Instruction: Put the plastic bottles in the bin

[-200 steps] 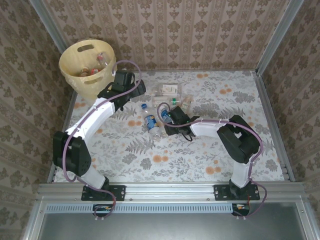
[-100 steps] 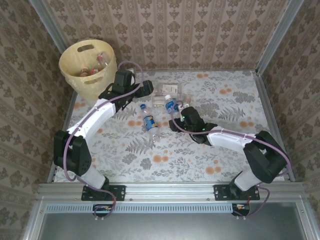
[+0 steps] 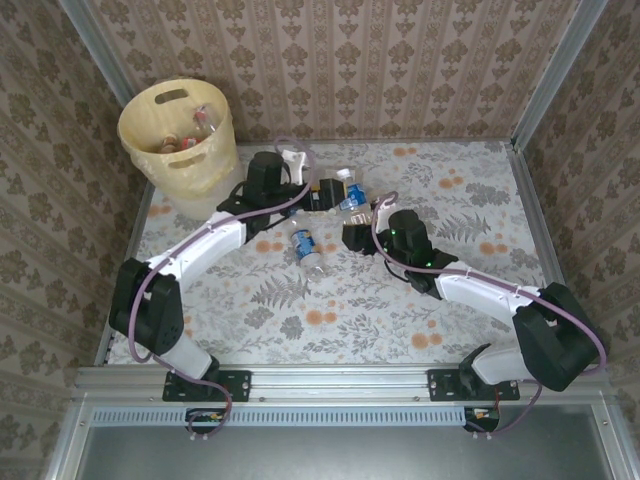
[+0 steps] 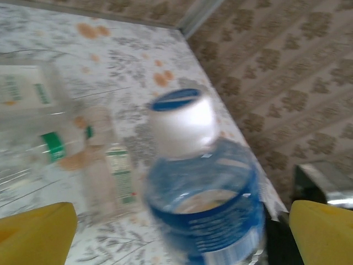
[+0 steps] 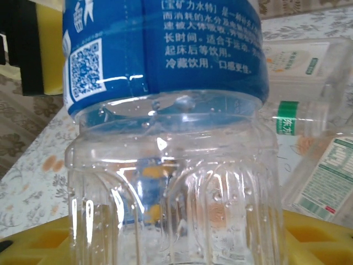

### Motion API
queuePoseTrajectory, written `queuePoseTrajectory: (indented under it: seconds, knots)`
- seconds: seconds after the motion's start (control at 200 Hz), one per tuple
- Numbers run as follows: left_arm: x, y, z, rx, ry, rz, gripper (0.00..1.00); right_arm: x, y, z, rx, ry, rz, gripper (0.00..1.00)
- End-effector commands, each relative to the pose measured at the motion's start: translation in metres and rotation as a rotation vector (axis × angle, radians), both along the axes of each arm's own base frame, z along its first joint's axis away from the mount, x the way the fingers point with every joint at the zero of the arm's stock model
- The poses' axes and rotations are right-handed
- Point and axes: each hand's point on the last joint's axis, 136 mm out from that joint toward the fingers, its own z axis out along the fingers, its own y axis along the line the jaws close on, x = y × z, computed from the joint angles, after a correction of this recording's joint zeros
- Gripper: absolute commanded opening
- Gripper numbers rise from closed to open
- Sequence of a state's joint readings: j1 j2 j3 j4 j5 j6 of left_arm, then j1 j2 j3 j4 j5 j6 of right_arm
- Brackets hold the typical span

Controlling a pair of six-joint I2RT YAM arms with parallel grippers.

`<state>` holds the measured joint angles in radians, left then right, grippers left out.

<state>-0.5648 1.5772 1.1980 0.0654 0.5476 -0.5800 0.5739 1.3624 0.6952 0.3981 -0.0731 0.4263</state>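
My right gripper (image 3: 357,220) (image 5: 176,248) is shut on a clear plastic bottle (image 3: 350,197) (image 5: 165,72) with a blue label and white cap, held upright above the table. My left gripper (image 3: 322,190) (image 4: 179,237) is open, and that same bottle (image 4: 201,182) stands just ahead of its yellow fingers (image 4: 33,234). A second blue-labelled bottle (image 3: 304,244) lies on the table in front of both grippers. Squarish clear bottles with green labels (image 4: 113,165) (image 5: 300,83) lie behind it. The pale yellow bin (image 3: 150,110) stands at the back left with several bottles (image 3: 185,142) inside.
The flowered table (image 3: 330,310) is walled in by patterned panels with metal corner posts (image 3: 555,70). The left arm stretches across the table between the bin and the bottles. The front half of the table holds no objects.
The right gripper has lifted the blue-labelled bottle nearly straight up. The left arm has swung right, away from the bin, until its open fingers are just short of that bottle.
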Motion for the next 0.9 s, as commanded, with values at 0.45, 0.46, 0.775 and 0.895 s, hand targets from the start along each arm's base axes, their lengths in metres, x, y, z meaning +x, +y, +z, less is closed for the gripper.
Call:
queuePoseTrajectory:
  seconds: [0.45,0.46,0.775,0.895]
  knots:
    - [-0.007,-0.045,-0.020,-0.025,0.048,-0.098,1.00,0.005,0.015,0.046,0.100,-0.133,0.062,0.46]
    - [-0.008,-0.045,-0.021,-0.025,0.052,-0.103,1.00,0.005,0.015,0.046,0.099,-0.132,0.062,0.46]
    - [-0.008,-0.060,-0.018,-0.056,0.067,-0.169,0.71,0.004,0.019,0.043,0.101,-0.137,0.084,0.57]
    - [-0.001,-0.056,-0.017,-0.063,0.068,-0.139,0.66,0.001,0.021,0.041,0.093,-0.136,0.107,0.70]
